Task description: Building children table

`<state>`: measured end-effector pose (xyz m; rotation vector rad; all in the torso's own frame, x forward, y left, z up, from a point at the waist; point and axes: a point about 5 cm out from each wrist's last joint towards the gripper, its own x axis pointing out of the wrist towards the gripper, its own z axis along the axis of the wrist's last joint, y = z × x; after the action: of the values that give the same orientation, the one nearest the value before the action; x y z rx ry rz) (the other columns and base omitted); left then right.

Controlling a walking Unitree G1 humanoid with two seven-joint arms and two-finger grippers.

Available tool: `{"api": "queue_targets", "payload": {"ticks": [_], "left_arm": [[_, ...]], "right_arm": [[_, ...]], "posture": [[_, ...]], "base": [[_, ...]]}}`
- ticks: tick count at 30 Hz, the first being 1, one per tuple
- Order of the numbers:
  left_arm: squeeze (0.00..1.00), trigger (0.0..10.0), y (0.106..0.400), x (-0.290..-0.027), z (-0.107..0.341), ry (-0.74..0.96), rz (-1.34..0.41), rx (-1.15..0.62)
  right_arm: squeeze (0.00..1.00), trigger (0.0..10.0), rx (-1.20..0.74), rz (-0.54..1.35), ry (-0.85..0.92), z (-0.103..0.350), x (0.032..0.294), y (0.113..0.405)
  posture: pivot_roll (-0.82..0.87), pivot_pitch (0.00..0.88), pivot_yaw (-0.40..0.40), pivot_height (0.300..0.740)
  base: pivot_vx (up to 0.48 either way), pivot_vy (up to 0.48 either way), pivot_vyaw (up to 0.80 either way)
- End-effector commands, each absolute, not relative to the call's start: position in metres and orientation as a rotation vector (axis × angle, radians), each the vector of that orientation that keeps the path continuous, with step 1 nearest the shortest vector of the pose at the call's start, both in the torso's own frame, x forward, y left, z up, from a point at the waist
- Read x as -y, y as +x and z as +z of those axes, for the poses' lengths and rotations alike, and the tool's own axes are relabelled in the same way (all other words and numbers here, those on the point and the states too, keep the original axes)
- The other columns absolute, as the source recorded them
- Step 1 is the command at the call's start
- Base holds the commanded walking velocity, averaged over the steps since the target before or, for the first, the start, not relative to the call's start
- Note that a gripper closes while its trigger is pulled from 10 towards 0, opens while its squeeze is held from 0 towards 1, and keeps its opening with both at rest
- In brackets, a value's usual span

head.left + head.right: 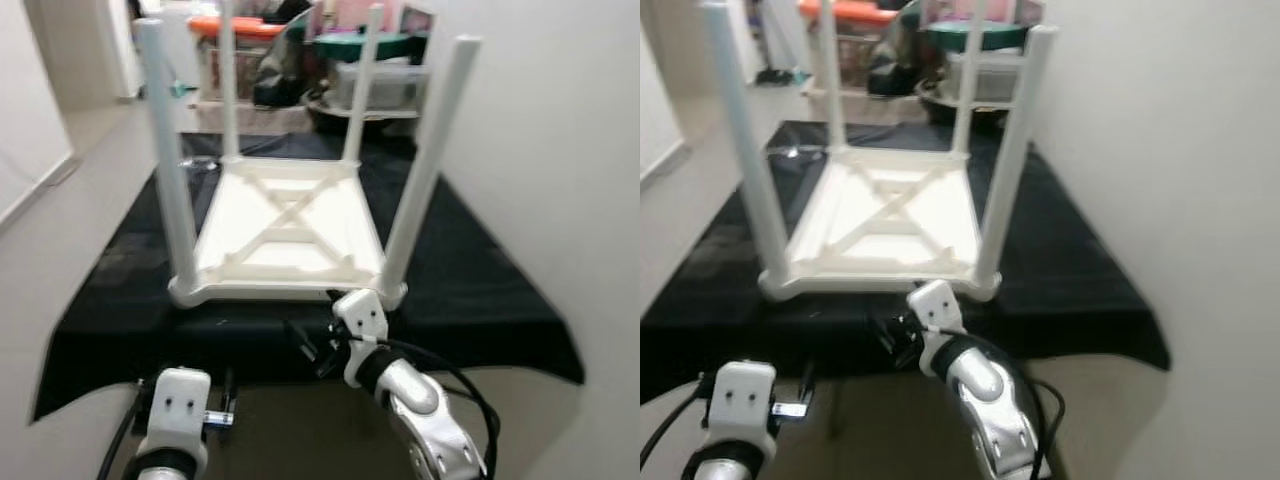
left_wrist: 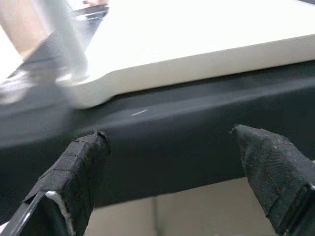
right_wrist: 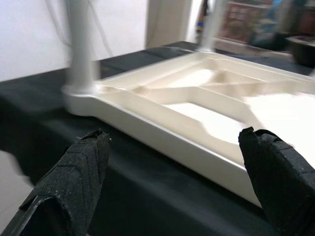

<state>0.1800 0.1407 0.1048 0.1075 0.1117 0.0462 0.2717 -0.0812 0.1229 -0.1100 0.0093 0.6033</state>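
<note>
On the black-draped surface (image 1: 480, 280), I'm approaching the upturned table (image 1: 285, 235), both jaws gaping wide; bumping its near edge risks sliding it.

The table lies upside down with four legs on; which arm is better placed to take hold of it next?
Probably the right: its claw is open, raised just before the table edge. The left claw, also open, sits lower, below the cloth edge.

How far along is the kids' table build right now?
Mostly assembled: the white table lies upside down on the black cloth, and all four legs stand upright in its corners. Nothing is in hand; the right gripper is open, facing the table's near edge, and the left gripper is open, low by the cloth's edge. Still left: probably turning it upright. How tight the legs are can't be seen.
</note>
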Motion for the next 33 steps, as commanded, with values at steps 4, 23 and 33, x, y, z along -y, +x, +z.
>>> {"api": "queue_targets", "payload": {"ticks": [4, 23, 33], "left_arm": [[0.00, 10.0, 0.179, -0.142, 0.101, 0.083, 0.061, -0.134], [0.00, 10.0, 0.178, -0.142, 0.102, 0.079, 0.057, -0.135], [0.00, 10.0, 0.177, -0.142, 0.102, 0.086, 0.052, -0.140]], "right_arm": [[0.00, 10.0, -0.002, 0.568, -0.101, 0.124, 0.089, 0.276], [0.00, 10.0, 0.134, 0.117, 0.036, 0.190, 0.136, 0.334], [0.00, 10.0, 0.224, 0.185, 0.140, 0.223, 0.117, 0.342]], "posture": [[-0.01, 0.026, -0.036, 0.734], [0.00, 0.046, -0.029, 0.734], [0.00, 0.051, -0.027, 0.734]], "base": [[0.000, 0.000, 0.00], [0.000, 0.000, 0.00], [0.000, 0.000, 0.00]]}}
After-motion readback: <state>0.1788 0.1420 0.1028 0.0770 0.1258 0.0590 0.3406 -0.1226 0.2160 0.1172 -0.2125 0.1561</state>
